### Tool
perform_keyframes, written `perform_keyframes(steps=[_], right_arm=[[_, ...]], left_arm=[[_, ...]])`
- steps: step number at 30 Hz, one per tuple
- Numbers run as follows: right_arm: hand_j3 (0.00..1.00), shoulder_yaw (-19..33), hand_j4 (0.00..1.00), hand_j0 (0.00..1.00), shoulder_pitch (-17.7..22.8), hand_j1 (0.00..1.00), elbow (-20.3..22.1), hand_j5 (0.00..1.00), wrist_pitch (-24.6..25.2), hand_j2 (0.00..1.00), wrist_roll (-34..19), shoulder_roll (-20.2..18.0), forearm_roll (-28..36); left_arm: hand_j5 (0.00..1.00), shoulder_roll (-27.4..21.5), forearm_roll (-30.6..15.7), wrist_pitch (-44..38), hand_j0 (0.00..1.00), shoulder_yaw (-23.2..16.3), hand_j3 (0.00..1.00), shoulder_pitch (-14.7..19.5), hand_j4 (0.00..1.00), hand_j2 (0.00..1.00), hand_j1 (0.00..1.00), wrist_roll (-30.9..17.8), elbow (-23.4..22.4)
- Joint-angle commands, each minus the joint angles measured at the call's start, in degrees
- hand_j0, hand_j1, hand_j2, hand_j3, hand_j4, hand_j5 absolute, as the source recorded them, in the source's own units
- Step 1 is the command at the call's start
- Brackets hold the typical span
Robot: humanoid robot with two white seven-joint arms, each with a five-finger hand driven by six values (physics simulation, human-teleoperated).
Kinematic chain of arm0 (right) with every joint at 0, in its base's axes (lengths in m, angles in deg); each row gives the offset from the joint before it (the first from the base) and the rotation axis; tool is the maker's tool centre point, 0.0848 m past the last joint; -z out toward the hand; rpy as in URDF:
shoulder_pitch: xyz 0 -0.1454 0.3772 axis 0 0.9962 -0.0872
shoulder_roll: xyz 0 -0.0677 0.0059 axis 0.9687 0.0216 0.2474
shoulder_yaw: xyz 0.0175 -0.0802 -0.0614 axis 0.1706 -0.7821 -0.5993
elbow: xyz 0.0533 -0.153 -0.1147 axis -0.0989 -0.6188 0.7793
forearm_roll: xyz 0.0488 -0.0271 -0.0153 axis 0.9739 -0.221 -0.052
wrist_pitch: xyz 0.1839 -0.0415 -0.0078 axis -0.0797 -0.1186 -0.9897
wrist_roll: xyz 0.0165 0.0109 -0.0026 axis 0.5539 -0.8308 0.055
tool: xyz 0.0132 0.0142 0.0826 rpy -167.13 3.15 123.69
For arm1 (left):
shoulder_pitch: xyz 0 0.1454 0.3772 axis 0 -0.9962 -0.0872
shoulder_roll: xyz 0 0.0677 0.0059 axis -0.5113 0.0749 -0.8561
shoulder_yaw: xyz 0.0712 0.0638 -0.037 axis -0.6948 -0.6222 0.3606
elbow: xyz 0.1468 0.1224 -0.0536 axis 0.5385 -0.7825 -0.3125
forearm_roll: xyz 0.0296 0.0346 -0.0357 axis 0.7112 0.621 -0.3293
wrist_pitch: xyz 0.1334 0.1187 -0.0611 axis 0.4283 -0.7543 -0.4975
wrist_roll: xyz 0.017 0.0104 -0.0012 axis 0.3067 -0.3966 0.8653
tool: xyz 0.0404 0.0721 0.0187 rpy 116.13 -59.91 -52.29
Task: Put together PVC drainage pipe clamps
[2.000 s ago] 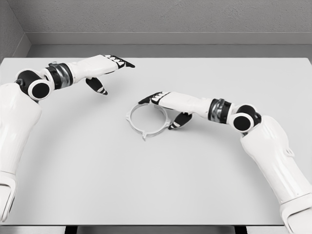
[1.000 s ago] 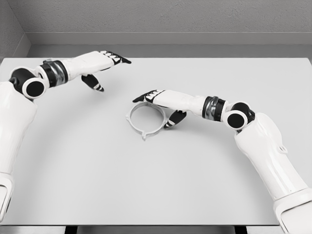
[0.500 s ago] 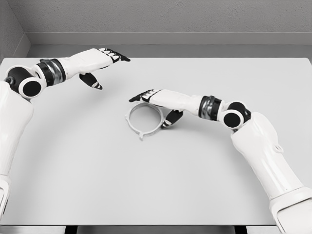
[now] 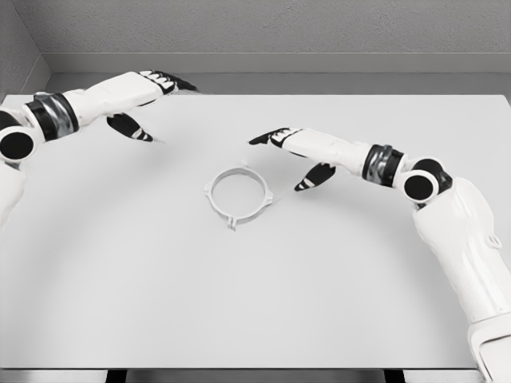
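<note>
A light grey ring-shaped pipe clamp (image 4: 237,196) with small tabs on its rim lies flat on the white table (image 4: 255,279), near the middle. My right hand (image 4: 289,152) hovers just up and to the right of the clamp, apart from it, fingers spread and holding nothing. My left hand (image 4: 148,100) is at the far left near the table's back edge, also open and holding nothing, well away from the clamp.
Beyond the table's back edge is a strip of grey floor, then a grey wall (image 4: 271,32). No other parts are in view on the table.
My right hand has lifted off the clamp and drawn back to the upper right, leaving the clamp lying on the table. My left arm has pulled further back to the left.
</note>
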Motion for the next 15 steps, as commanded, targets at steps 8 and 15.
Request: perform_keyframes(steps=[8, 15], right_arm=[[1.00, -2.5, 1.00, 1.00, -0.2, 1.00, 0.2, 1.00, 0.2, 1.00, 0.0, 1.2, 0.3], [1.00, -3.3, 1.00, 1.00, -0.1, 1.00, 0.1, 1.00, 0.2, 1.00, 0.0, 2.5, 0.1]], left_arm=[[1.00, -13.1, -7.6, -0.2, 1.00, 0.5, 1.00, -6.6, 1.00, 1.00, 1.00, 0.0, 5.9], [1.00, -12.8, -7.6, -0.2, 1.00, -0.4, 1.00, -8.8, 1.00, 1.00, 1.00, 0.0, 6.1]])
